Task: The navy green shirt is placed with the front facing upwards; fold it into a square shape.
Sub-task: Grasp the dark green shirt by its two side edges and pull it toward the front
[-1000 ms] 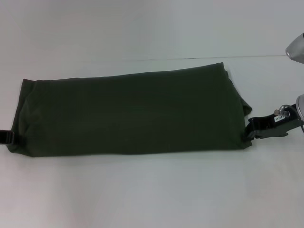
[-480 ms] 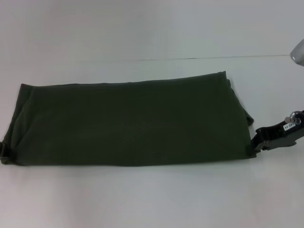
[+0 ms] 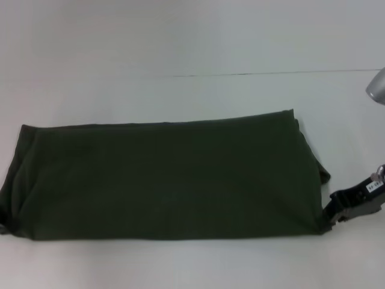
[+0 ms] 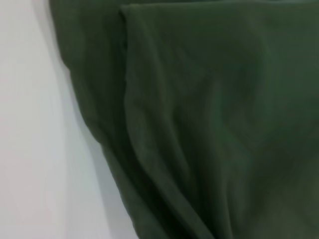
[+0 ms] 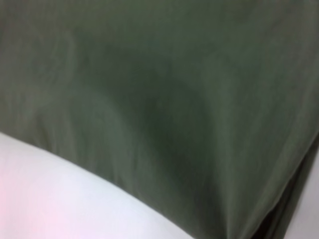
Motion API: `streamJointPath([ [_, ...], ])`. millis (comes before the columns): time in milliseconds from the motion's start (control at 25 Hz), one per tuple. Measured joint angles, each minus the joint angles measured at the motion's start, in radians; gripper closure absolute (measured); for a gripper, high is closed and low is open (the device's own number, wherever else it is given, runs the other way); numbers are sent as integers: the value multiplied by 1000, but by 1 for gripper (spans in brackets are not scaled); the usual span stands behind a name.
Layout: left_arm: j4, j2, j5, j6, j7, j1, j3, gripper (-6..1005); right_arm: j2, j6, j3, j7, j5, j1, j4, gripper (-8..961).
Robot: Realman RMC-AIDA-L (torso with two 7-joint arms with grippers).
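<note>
Right gripper point(image 3: 332, 215) sat at lower right of the head view, black body angled up toward the right edge, tip touching the near right corner of the navy green shirt point(image 3: 162, 177). Its fingers were clamped on the cloth at the fabric edge. A grey arm segment point(image 3: 376, 88) poked in at the right edge, higher up.

Left gripper just showed at the left edge of the head view; its wrist camera showed only layered green folds point(image 4: 199, 124) next to bare table.

One shirt, folded into a long horizontal band across the middle of the frame, plain green side up, no lettering showing. Right end had a loose flap sticking out.

Surface: a white table point(image 3: 192, 265), a thin dark seam line point(image 3: 258, 74) crossing it behind the shirt.
</note>
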Motion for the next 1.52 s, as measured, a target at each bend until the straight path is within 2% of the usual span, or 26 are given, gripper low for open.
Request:
streamJointPath([
  [200, 30, 4, 1, 90, 5, 11, 12, 970, 3, -61, -30, -6, 0, -1, 0, 918],
  [560, 64, 12, 1, 108, 2, 45, 11, 970, 23, -90, -71, -24, 0, 1, 4, 918],
  [1000, 92, 12, 1, 126, 5, 74, 10, 969, 43, -103, -116, -32, 0, 7, 7, 918],
  [1520, 103, 11, 1, 133, 5, 82, 4, 969, 34, -119, -112, -35, 6, 18, -13, 917],
])
